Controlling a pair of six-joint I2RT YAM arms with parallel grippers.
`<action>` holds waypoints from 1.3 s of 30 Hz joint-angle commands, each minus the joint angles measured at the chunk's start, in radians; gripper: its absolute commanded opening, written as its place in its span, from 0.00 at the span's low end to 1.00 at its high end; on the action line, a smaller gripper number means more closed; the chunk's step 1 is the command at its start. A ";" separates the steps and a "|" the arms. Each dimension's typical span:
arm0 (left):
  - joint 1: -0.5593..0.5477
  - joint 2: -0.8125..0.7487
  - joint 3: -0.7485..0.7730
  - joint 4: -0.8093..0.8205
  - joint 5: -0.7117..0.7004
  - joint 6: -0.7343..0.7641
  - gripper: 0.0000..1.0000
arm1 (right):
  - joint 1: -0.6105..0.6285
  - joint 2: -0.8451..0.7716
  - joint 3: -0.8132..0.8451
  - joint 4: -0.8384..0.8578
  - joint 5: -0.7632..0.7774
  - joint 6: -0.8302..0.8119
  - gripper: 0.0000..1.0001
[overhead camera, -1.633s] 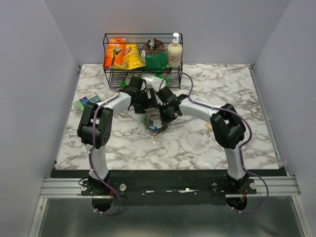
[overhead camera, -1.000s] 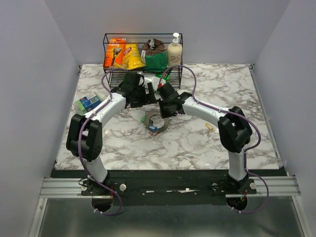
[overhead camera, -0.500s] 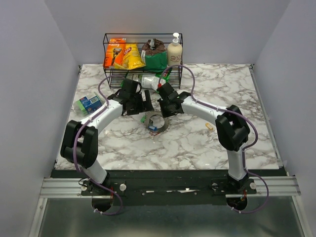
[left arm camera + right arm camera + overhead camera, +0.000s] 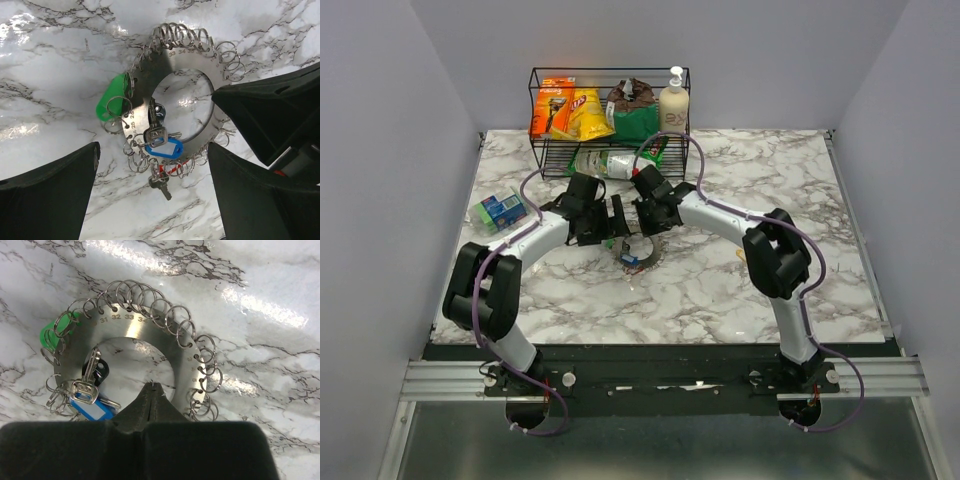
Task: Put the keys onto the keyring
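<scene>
Near the middle of the marble tabletop [image 4: 720, 290], lying flat: the keyring [image 4: 186, 67], a steel disc with a round hole, stamped numbers and a fringe of small wire loops round its rim. Hooked onto its lower left side in the left wrist view: the keys [image 4: 156, 134], one silvery and one dark-headed, both across the hole. Just under them, a blue tag [image 4: 164, 149]; at the outer rim, a green tag [image 4: 107, 102]; at the bottom rim, a small key [image 4: 161, 182].

Above the keyring, the left gripper [image 4: 153, 146]. Hangs spread wide, fingers [image 4: 47, 200] to either side of the disc. Grips nothing.

Opposite it, the right gripper [image 4: 152, 390]. Sits pressed fully together, tip over the inner edge of the disc, nothing pinched between. Contact with the metal: impossible to tell.

At the far edge of the tabletop, a wire basket [image 4: 608, 70] with snack packets and a pump bottle [image 4: 673, 105]. Toward the left edge, a small blue-green box [image 4: 498, 208].
</scene>
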 commanded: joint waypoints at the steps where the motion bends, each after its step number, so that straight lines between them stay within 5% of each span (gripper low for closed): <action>1: 0.004 0.046 0.007 0.037 0.038 -0.021 0.97 | -0.002 0.053 0.062 -0.047 -0.017 -0.001 0.01; 15: -0.016 0.147 0.070 0.085 0.104 -0.052 0.97 | -0.002 0.116 0.102 -0.188 0.135 0.011 0.01; 39: -0.087 0.354 0.334 0.079 0.177 -0.061 0.98 | -0.002 -0.053 -0.105 -0.182 0.063 0.045 0.01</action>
